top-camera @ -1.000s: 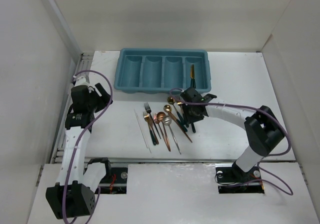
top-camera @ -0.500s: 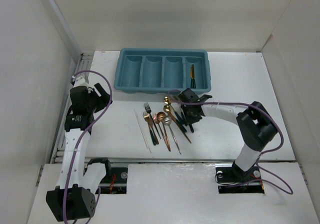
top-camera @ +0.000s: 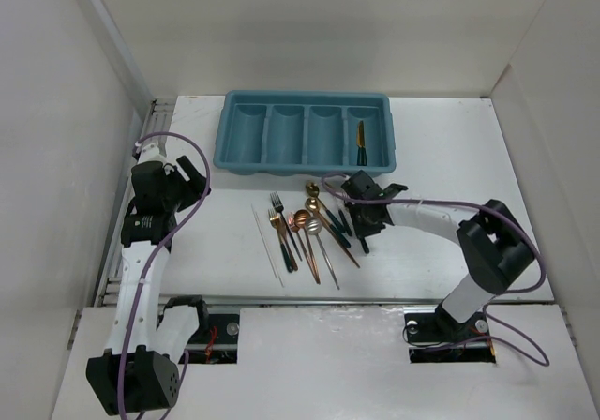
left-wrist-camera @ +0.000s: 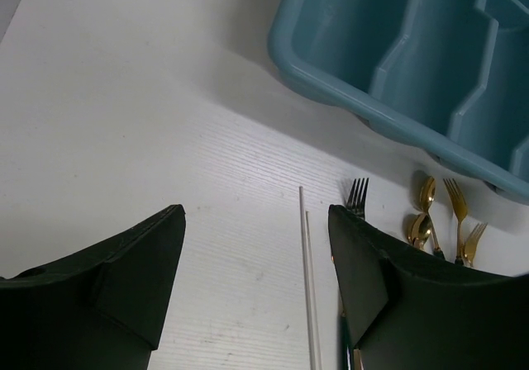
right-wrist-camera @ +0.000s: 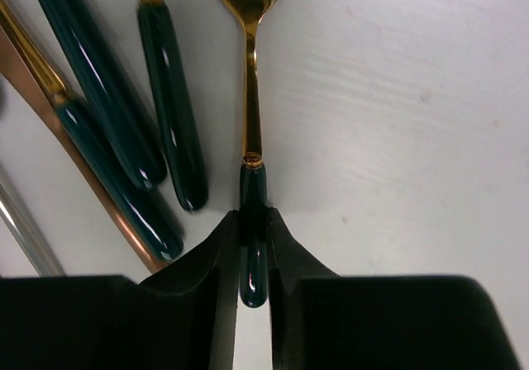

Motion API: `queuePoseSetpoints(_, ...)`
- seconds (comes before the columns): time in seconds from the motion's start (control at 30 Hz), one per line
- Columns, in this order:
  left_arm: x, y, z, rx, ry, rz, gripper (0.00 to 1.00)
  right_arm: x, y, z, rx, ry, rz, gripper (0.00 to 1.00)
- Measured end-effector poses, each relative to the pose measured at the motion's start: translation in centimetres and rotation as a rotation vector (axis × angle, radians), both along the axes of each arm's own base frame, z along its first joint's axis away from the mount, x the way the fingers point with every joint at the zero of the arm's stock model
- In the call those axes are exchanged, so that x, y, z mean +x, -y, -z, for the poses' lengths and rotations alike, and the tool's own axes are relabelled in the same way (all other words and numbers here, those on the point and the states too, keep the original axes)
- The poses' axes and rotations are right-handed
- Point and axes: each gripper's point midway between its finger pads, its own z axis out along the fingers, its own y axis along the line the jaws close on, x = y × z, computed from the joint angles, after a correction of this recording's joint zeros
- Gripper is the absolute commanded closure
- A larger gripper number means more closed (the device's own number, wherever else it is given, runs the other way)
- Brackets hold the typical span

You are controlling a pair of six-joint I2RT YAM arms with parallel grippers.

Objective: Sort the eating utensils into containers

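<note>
The eating utensils [top-camera: 309, 232] lie in a loose bunch on the white table in front of the teal tray [top-camera: 225, 148]. One knife [top-camera: 360, 139] lies in the tray's rightmost compartment; the other compartments look empty. My right gripper [top-camera: 364, 232] is at the right edge of the bunch. In the right wrist view it [right-wrist-camera: 253, 221] is shut on the dark green handle of a gold spoon [right-wrist-camera: 250, 97] that lies on the table. My left gripper [top-camera: 192, 181] is open and empty at the left, above two white chopsticks [left-wrist-camera: 310, 287].
Other green-handled utensils [right-wrist-camera: 116, 122] lie close to the left of the gripped spoon. Forks and spoons [left-wrist-camera: 430, 221] lie below the tray's front rim [left-wrist-camera: 397, 122]. White walls close in the table on the left, right and back.
My right gripper has shifted a little toward the near right along the utensil bunch. The left arm has barely moved.
</note>
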Motion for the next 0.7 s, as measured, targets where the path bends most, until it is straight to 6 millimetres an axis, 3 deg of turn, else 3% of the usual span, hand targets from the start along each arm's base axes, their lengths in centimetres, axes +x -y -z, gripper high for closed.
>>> queuePoseSetpoints(0.13, 0.0, 0.0, 0.2, -0.001, -0.005, 0.0, 0.35, -0.8, 1.2, -2.7, -0.008, 0.03, -0.005, 1.0)
queuePoseSetpoints(0.23, 0.0, 0.1, 0.2, -0.003, -0.005, 0.002, 0.35, 0.1, 0.9, -7.3, 0.028, 0.118, -0.019, 1.0)
queuePoseSetpoints(0.3, 0.0, 0.1, 0.3, -0.006, -0.006, 0.004, 0.35, 2.0, -0.2, -11.4, 0.075, 0.212, -0.025, 1.0)
queuePoseSetpoints(0.43, 0.1, 0.3, 0.8, -0.017, -0.014, 0.005, 0.36, 7.2, -3.1, -19.9, 0.17, 0.425, -0.028, 1.0)
queuePoseSetpoints(0.53, 0.1, 0.4, 1.5, -0.031, -0.04, 0.009, 0.37, 12.7, -6.1, -24.6, 0.23, 0.551, -0.018, 1.0)
queuePoseSetpoints(0.63, 0.1, 0.8, 2.0, -0.049, -0.058, 0.02, 0.39, 19.1, -8.3, -25.6, 0.258, 0.627, 0.009, 1.0)
queuePoseSetpoints(0.7, 0.1, 1.2, 2.4, -0.065, -0.074, 0.032, 0.39, 22.7, -8.6, -23.5, 0.243, 0.622, 0.03, 1.0)
